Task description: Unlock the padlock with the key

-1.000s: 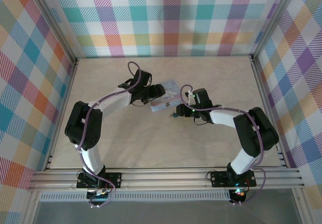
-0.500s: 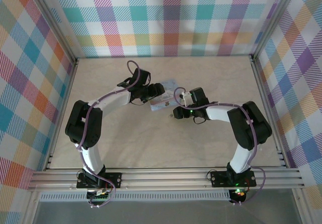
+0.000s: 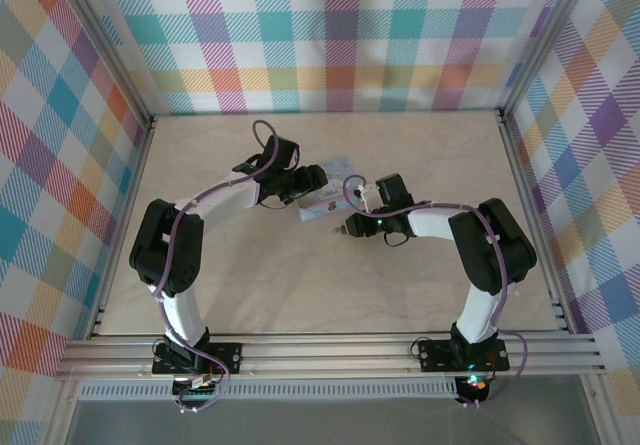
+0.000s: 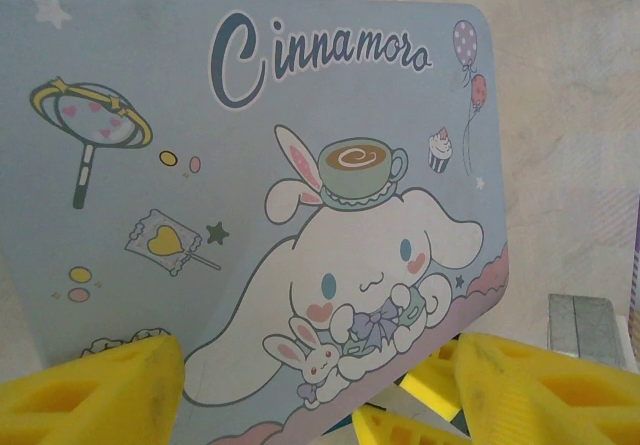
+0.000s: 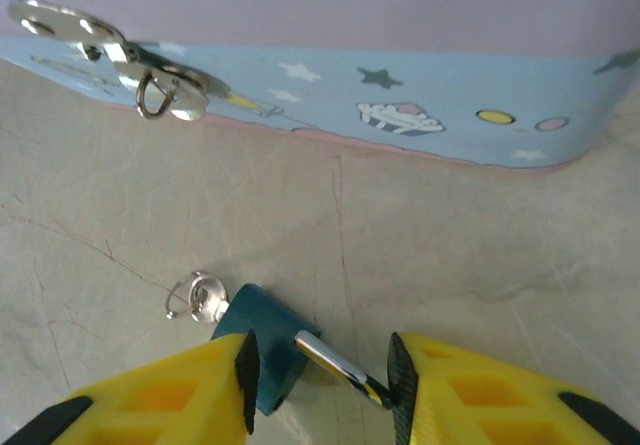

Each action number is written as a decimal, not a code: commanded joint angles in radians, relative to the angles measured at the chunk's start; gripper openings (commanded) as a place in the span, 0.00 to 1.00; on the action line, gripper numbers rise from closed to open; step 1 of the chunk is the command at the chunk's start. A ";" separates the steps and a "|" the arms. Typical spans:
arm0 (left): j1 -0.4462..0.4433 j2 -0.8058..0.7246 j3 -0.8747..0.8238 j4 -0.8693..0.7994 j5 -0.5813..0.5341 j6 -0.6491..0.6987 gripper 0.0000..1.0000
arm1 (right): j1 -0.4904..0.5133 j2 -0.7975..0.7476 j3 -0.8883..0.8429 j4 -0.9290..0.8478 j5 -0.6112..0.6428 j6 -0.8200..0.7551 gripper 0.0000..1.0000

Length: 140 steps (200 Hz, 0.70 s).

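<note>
At six o'clock of the tin (image 5: 420, 85), on the table (image 5: 470, 255), the padlock (image 5: 262, 340) lies between the right gripper's open fingers, key (image 5: 200, 297) at its ten o'clock corner. The left gripper (image 4: 310, 400) is open above the tin. Best to get a square grip on the padlock, leaving the key free to turn.

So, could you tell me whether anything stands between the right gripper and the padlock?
Nothing visible does: the padlock lies on the table between the yellow fingers of the right gripper, with the pale blue tin farther ahead.
</note>
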 commanded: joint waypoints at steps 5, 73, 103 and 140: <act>0.019 -0.032 -0.022 -0.041 -0.023 0.020 0.72 | 0.000 -0.014 -0.017 -0.006 -0.030 -0.018 0.33; 0.023 -0.154 -0.048 -0.092 -0.082 0.062 0.74 | 0.001 -0.090 -0.056 -0.009 -0.052 -0.013 0.09; 0.039 -0.249 -0.078 -0.115 -0.115 0.084 0.78 | 0.002 -0.175 -0.086 -0.022 -0.080 -0.002 0.06; 0.059 -0.367 -0.115 -0.151 -0.149 0.107 0.80 | 0.023 -0.294 -0.135 -0.044 -0.136 0.046 0.04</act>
